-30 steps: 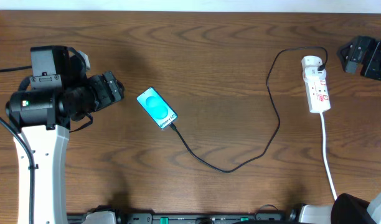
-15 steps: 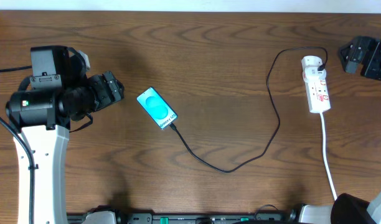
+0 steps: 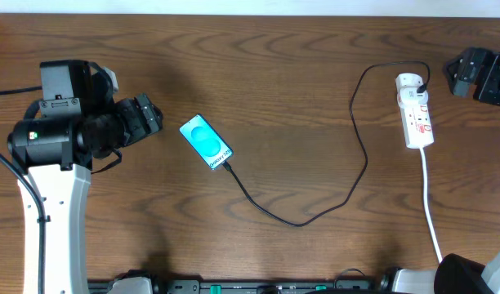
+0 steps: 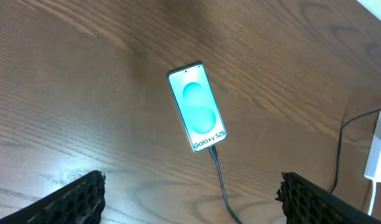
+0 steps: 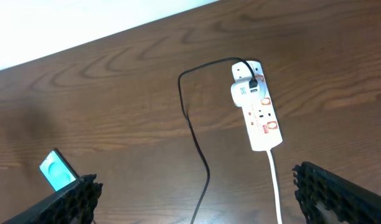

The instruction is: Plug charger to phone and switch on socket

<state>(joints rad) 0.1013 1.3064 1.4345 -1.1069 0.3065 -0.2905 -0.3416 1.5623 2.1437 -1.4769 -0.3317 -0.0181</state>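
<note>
The phone [image 3: 206, 141] lies flat on the wooden table, teal screen up; it also shows in the left wrist view [image 4: 197, 107] and at the left edge of the right wrist view [image 5: 56, 170]. The black charger cable [image 3: 299, 222] runs from the phone's lower end, where its tip [image 4: 211, 150] sits in the port, across the table to the white socket strip [image 3: 416, 110], also seen in the right wrist view [image 5: 257, 106]. My left gripper [image 3: 146, 118] is open and empty, left of the phone. My right gripper [image 3: 461, 72] is open and empty, right of the strip.
The strip's white cord [image 3: 430, 212] runs down toward the front edge at the right. The left arm's white link reaches over the front left. Dark hardware lines the front edge [image 3: 234, 286].
</note>
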